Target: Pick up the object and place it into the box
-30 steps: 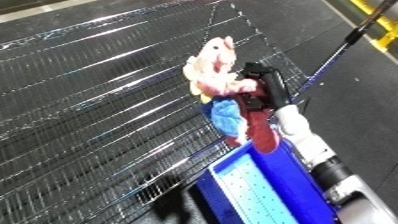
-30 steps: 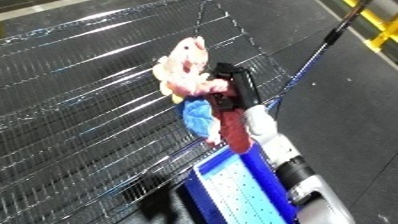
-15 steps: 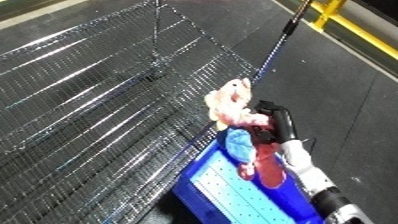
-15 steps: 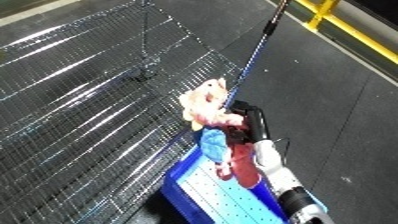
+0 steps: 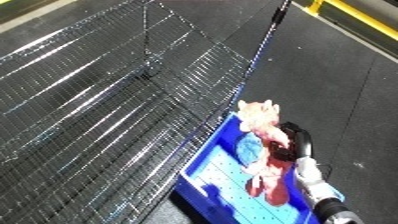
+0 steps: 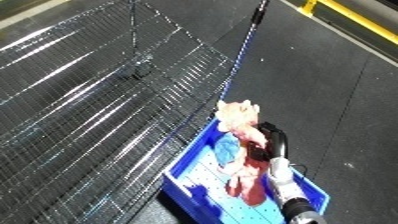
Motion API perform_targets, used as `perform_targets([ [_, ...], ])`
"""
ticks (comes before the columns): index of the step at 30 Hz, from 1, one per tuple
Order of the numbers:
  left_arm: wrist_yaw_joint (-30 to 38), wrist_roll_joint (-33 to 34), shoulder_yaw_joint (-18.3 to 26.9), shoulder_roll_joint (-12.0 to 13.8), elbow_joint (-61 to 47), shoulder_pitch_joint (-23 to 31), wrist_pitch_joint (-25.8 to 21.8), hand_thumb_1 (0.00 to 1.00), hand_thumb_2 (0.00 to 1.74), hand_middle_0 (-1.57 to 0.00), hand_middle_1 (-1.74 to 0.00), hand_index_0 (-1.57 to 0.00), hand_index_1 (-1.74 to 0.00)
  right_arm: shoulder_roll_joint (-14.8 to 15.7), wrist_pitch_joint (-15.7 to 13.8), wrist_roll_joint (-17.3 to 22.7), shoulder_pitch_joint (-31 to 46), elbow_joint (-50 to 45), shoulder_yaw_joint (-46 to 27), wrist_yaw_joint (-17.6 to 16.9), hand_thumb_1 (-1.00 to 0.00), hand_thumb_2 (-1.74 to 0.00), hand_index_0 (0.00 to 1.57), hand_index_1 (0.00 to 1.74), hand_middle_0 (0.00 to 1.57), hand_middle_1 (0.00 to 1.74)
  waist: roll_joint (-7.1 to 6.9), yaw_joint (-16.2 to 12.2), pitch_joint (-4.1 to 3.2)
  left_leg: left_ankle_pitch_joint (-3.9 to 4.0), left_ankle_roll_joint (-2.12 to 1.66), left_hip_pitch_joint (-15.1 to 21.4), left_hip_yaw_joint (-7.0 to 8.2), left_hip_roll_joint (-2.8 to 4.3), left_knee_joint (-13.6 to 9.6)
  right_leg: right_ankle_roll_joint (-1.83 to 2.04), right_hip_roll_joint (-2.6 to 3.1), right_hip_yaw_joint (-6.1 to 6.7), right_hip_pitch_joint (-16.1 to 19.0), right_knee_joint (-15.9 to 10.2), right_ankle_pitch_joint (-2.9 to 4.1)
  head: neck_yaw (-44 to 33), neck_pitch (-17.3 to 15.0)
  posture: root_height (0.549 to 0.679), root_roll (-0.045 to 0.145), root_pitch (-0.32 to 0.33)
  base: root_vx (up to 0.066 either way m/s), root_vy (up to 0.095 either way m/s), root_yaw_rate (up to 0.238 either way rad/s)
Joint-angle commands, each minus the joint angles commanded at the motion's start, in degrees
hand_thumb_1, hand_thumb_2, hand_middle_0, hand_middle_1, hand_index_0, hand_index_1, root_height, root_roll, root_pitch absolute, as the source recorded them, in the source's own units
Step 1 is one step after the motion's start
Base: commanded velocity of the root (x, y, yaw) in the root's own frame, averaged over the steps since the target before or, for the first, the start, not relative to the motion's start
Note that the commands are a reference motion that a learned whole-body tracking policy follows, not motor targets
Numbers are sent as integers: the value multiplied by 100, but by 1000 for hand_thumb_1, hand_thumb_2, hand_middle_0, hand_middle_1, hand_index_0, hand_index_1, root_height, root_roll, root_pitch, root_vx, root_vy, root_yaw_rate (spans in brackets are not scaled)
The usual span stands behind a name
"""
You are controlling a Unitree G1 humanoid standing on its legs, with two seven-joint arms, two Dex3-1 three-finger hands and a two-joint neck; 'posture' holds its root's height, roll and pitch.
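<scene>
A soft doll (image 5: 263, 145) with a pale pink head, blue top and red legs hangs over the blue bin (image 5: 218, 182). My right hand (image 5: 293, 145) is shut on the doll's middle, with the white forearm (image 5: 318, 192) running down to the lower right edge. The doll's head sits above the bin's far rim and its legs dangle over the perforated floor of the bin. My left hand is not in view.
A wide wire mesh rack (image 5: 107, 110) fills the left and centre, right beside the bin's left wall. Dark floor (image 5: 355, 90) lies to the right, with a yellow rail (image 5: 351, 12) at the top right. A dark pole (image 5: 271, 27) runs along the rack's edge.
The camera has swung, so the rack has shifted left and up. My right hand has carried the doll from above the rack's edge to above the blue bin.
</scene>
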Motion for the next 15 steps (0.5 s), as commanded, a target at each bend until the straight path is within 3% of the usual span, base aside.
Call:
perform_targets([
  [6,-27,64,39,36,-50,37,-24,1000,1740,-1570,-1740,-1570,-1740,-117,-6,14,-13,401,-23,17,0,0,0,0,0,0,-22,54,-10,34,-4,8,4,6,-58,5,18,-4,1,-22,-10,-28,-49,647,75,-173,1,0,11],
  [15,-45,99,56,24,-90,121,-20,1000,1740,-1570,-1740,-1570,-1740,-149,-17,0,-46,322,0,-25,0,0,0,0,0,0,-54,127,-37,59,-6,58,14,-4,-149,18,42,-17,48,-70,-32,-68,-179,648,74,-170,15,-2,3],
])
